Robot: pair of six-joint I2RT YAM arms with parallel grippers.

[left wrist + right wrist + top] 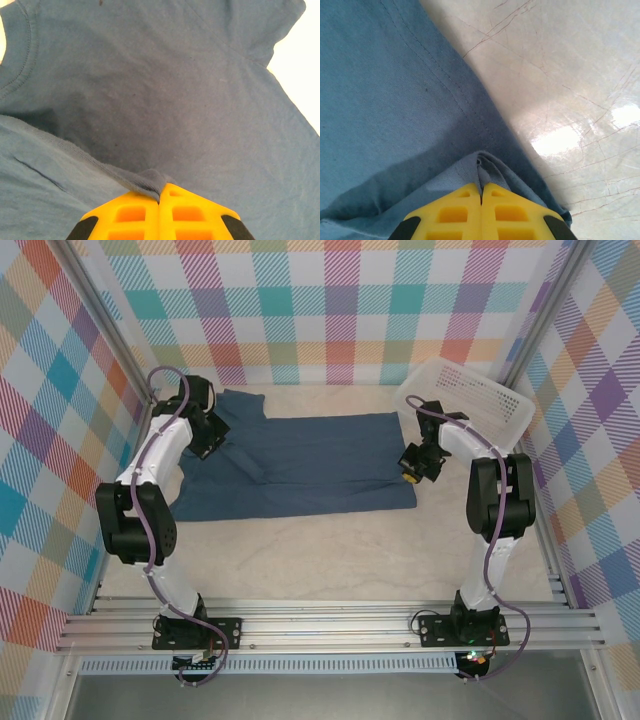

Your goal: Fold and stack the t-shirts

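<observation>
Walls (pixel 330 300): printed plaid in teal, orange, purple and yellow on three sides, flat and matte.

Surface (pixel 330 560): pale cream with a faint marbled pattern. The right wrist view shows it glossy, with fine hairline scratches and two bright glare patches.

T-shirt (pixel 310 465): dark teal-blue, plain soft knit with no print. It lies flat on the far-middle of the surface as a long, roughly rectangular shape running left to right. The collar and sleeve end is on the left, and the straight hem end is on the right. There are shallow creases across the body, and one sleeve fans out at the far left corner. In the left wrist view the ribbed neckband curves at the upper left and a sleeve seam runs diagonally at the upper right. In the right wrist view a double row of stitching follows the hem edge.

Basket (pixel 480 400): white plastic, rectangular with rounded corners and perforated walls. It sits tilted in the far right corner, apart from the t-shirt.

Rails (pixel 330 625): ribbed aluminium along the near edge, carrying both arm bases.

Left tool (pixel 160 192): yellow moulded fingers with recessed pockets, closed together. They pinch a small raised ridge of cloth at a folded edge near the collar end.

Right tool (pixel 481 187): the same yellow fingers, closed together. They grip a bunched pleat of the hem at the t-shirt's near right corner, beside bare surface.
</observation>
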